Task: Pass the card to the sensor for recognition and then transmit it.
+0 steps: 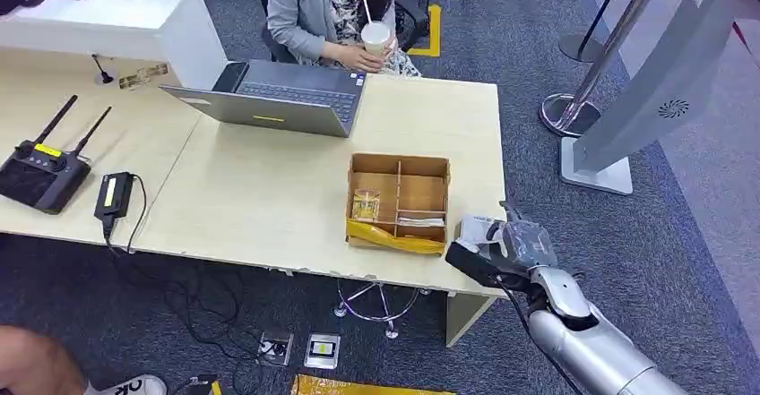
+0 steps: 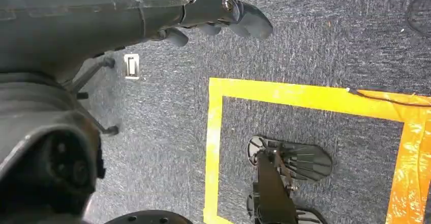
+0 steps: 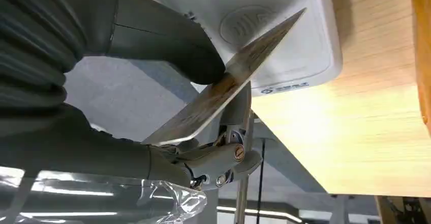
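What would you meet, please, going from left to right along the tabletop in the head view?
Black device with two antennas → black power adapter → open laptop → compartmented cardboard box → white card sensor → right hand.

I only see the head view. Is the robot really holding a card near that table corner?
Observer: Yes. The right robot hand pinches a card between thumb and fingers.
Operator: Is it on the white reader?
Observer: The card is tilted, its far edge over the reader; whether they touch, I cannot tell.
Operator: Where's the other hand?
Observer: The left robot hand hangs over blue carpet, holding nothing.
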Available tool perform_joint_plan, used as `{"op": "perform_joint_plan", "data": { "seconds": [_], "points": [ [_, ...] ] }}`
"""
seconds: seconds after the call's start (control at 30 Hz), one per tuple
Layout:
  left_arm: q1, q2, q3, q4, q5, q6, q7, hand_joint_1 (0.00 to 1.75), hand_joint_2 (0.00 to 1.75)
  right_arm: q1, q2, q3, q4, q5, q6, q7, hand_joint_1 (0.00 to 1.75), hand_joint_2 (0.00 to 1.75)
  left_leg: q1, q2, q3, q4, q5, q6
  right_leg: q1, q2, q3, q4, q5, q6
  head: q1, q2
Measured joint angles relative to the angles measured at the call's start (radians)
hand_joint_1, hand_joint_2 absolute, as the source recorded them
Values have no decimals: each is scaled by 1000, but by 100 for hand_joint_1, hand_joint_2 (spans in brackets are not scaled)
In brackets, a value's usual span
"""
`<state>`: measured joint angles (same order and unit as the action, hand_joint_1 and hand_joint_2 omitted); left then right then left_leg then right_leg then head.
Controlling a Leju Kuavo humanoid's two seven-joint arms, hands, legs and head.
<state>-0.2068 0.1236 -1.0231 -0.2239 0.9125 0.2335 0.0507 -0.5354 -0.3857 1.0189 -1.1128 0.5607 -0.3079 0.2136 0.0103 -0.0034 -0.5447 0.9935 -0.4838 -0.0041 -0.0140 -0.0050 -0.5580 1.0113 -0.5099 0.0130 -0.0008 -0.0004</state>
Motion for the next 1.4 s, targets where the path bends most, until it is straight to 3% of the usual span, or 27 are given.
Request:
{"op": "perform_joint_plan", "data": {
  "seconds": [0.87,1.13,1.4],
  "points": [
    [8,0,0,0,6,3,0,0,0,-11,26,-39,92,-26,-53,-64,175,175,0,0,0,0,0,0,0,0,0,0,0,0,0,0],
    [9,0,0,0,10,5,0,0,0,-30,19,-66,96,-54,-78,-32,175,175,0,0,0,0,0,0,0,0,0,0,0,0,0,0],
    [11,0,1,0,11,5,0,0,0,-104,-38,-142,-5,-85,-75,31,175,175,0,0,0,0,0,0,0,0,0,0,0,0,0,0]
  ]
}}
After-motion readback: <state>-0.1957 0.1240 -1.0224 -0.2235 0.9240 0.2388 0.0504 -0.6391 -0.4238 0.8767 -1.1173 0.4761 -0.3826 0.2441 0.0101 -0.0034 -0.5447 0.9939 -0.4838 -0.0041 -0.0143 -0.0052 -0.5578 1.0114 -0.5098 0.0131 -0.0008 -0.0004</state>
